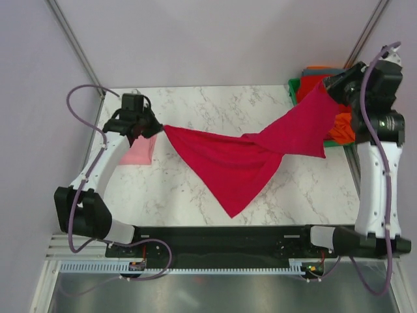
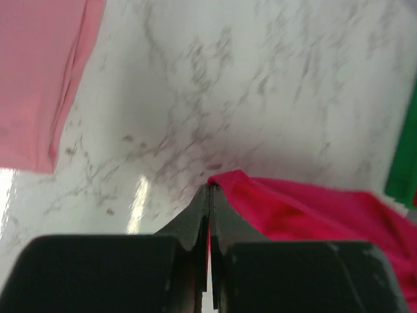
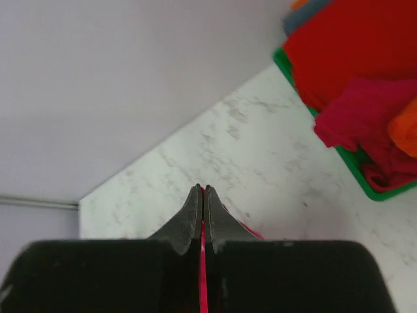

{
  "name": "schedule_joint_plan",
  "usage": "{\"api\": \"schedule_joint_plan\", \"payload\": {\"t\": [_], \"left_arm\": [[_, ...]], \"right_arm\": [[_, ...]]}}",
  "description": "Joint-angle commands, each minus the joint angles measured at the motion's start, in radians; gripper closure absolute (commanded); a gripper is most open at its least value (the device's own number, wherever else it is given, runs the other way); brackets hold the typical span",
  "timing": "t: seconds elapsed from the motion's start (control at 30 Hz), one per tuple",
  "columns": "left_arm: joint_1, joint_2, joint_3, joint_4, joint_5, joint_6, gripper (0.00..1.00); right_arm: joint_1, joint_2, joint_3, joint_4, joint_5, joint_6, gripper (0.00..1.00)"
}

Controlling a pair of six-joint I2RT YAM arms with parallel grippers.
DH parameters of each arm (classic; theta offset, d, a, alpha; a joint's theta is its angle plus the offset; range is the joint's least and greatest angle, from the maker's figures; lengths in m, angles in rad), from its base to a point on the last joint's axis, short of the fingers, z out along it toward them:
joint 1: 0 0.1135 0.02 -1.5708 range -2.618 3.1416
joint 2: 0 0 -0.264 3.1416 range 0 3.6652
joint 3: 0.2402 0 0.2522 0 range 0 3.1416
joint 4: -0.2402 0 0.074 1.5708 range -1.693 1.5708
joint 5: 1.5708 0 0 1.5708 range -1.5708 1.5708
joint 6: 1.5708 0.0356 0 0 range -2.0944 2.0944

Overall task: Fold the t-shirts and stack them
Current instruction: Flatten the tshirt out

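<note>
A deep magenta-crimson t-shirt (image 1: 241, 156) hangs stretched between my two grippers above the marble table, its lower point drooping toward the near edge. My left gripper (image 1: 158, 128) is shut on its left corner (image 2: 228, 179). My right gripper (image 1: 328, 83) is shut on its right end, held high near the bin; a thin strip of the cloth shows between its fingers (image 3: 202, 261). A light pink folded t-shirt (image 1: 139, 151) lies on the table under my left gripper, and shows at the upper left of the left wrist view (image 2: 36, 78).
A green plastic bin (image 3: 355, 173) at the table's back right holds red (image 3: 352, 45), magenta (image 3: 365, 114) and orange (image 3: 405, 127) shirts. It also shows in the top view (image 1: 294, 85). Metal frame posts rise at both back corners.
</note>
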Motion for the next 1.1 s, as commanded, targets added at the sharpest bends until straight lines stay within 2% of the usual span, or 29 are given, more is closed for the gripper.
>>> {"api": "schedule_joint_plan", "payload": {"t": [0.0,0.03,0.1,0.2,0.33,0.4,0.47,0.57,0.67,0.8,0.9,1.0,1.07], "left_arm": [[-0.001,-0.086,-0.084,0.063,0.019,-0.035,0.98],[-0.001,-0.099,-0.092,0.065,-0.002,-0.030,0.98],[-0.001,-0.129,-0.093,0.063,-0.016,-0.018,0.98],[-0.001,-0.160,-0.080,0.056,-0.013,-0.009,0.98],[0.000,-0.163,-0.063,0.042,-0.013,0.007,0.98],[-0.001,-0.139,-0.075,0.043,-0.015,0.005,0.98],[-0.003,-0.108,-0.098,0.049,0.016,-0.003,0.98],[-0.024,-0.044,-0.127,0.086,0.044,-0.009,0.98],[-0.102,0.016,-0.139,0.101,0.012,-0.004,0.98],[-0.159,0.044,-0.164,0.103,0.005,0.007,0.98],[-0.164,0.019,-0.199,0.108,0.008,0.025,0.98],[-0.164,-0.036,-0.227,0.105,-0.002,0.028,0.98],[-0.159,-0.098,-0.227,0.098,-0.016,0.030,0.98]], "right_arm": [[-0.006,0.147,-0.042,-0.128,0.191,-0.047,1.00],[-0.006,0.125,-0.092,-0.116,0.253,-0.057,1.00],[-0.005,0.054,-0.291,-0.062,0.253,-0.078,1.00],[-0.006,-0.184,-0.493,-0.022,0.200,-0.092,1.00],[-0.006,-0.443,-0.576,-0.045,-0.033,-0.080,1.00],[-0.006,-0.494,-0.500,-0.040,-0.174,-0.005,1.00],[-0.005,-0.450,-0.345,-0.037,-0.214,0.026,1.00],[-0.006,-0.302,-0.193,-0.002,-0.163,0.098,1.00],[-0.006,-0.118,-0.114,0.010,0.009,0.150,1.00],[-0.006,0.089,-0.083,-0.074,0.228,0.054,1.00],[-0.006,0.046,-0.218,-0.096,0.336,0.021,1.00],[-0.006,-0.072,-0.451,-0.016,0.344,0.020,1.00],[-0.006,-0.169,-0.523,0.016,0.303,0.017,1.00]]}}
